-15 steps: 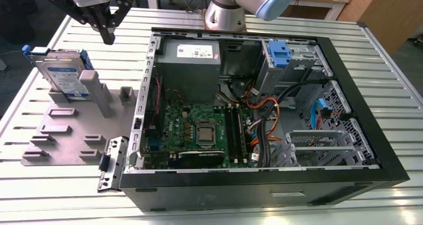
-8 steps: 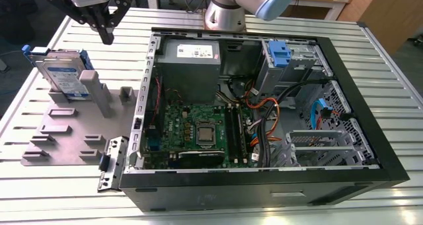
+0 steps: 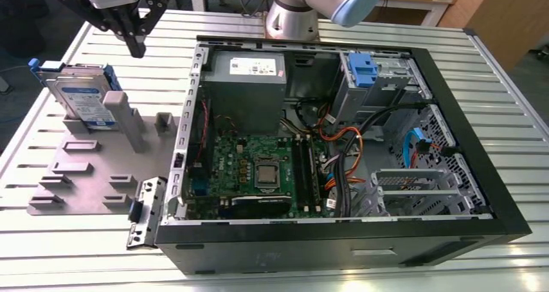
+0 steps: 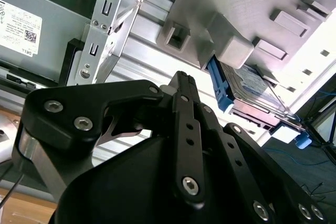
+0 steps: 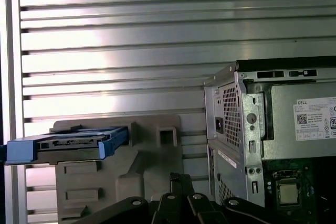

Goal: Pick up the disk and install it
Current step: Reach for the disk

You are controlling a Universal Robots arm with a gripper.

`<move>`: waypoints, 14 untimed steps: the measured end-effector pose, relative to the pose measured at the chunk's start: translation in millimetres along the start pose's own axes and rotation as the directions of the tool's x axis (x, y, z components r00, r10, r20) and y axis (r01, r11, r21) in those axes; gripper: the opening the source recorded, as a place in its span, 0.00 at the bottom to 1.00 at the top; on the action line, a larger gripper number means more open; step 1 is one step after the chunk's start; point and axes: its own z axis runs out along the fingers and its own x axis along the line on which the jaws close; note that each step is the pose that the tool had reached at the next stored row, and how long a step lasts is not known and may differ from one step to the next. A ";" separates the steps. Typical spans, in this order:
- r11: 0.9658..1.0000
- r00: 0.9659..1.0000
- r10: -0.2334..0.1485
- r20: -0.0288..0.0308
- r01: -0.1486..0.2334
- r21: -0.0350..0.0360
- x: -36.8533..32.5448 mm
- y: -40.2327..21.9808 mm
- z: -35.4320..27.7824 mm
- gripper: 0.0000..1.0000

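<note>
One disk (image 3: 81, 96) is the thing to fetch, and it stands on its long edge in a slot of the grey fixture plate (image 3: 86, 170), propped against an upright post. That pose seems chosen so that its upper edge and both broad faces stay free for a grasp from above, which lying flat would not allow. The plate sits on the ribbed metal table (image 3: 86, 266), just beside the open computer case (image 3: 300, 247). The case lies on its side with the panel off, so I judge that its drive bays, one with a blue bracket (image 3: 360, 70), can be reached from overhead. The gripper (image 3: 137, 47) hangs above the table near the disk's far end, toward the case corner, apart from the disk and touching nothing. Its black fingers are pressed together at the tips with nothing between them, which both wrist views bear out, so the pick-up is not yet made. In the exterior view the disk is a flat silver rectangle with a white-and-blue label on its broad face, and bright blue plastic runs along its rim. In the first wrist view the disk (image 5: 68, 142) shows edge-on as a thin dark body in a blue frame. In the second wrist view the disk (image 4: 252, 90) leans behind a grey post, its label partly hidden.
</note>
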 end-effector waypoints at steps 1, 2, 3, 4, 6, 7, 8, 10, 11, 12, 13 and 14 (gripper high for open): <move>1.000 1.000 0.000 0.000 0.000 0.000 0.6 0.0 0.0 0.11; 1.000 1.000 0.000 0.000 0.000 0.000 1.0 -0.1 0.0 0.11; 1.000 1.000 0.000 0.000 0.000 0.000 1.5 -0.1 0.0 0.11; 1.000 1.000 0.000 0.000 0.000 0.000 1.9 -0.2 0.0 0.11; 1.000 1.000 0.000 0.000 0.000 0.000 2.6 -0.2 -0.1 0.11; 1.000 1.000 0.000 0.000 0.000 0.000 2.9 -0.2 -0.1 0.11; 1.000 1.000 0.000 0.000 0.000 0.000 3.2 -0.3 -0.1 0.11; 1.000 1.000 0.000 0.000 0.000 0.000 3.8 -0.3 -0.1 0.11; 1.000 1.000 0.000 0.000 0.000 0.000 4.0 -0.3 -0.1 0.11; 1.000 1.000 0.000 0.000 0.000 0.000 4.3 -0.3 -0.1 0.11; 1.000 1.000 0.000 0.000 0.000 0.000 4.7 -0.4 -0.1 0.11; 1.000 1.000 0.000 0.000 0.000 0.000 5.2 -0.4 -0.1 0.11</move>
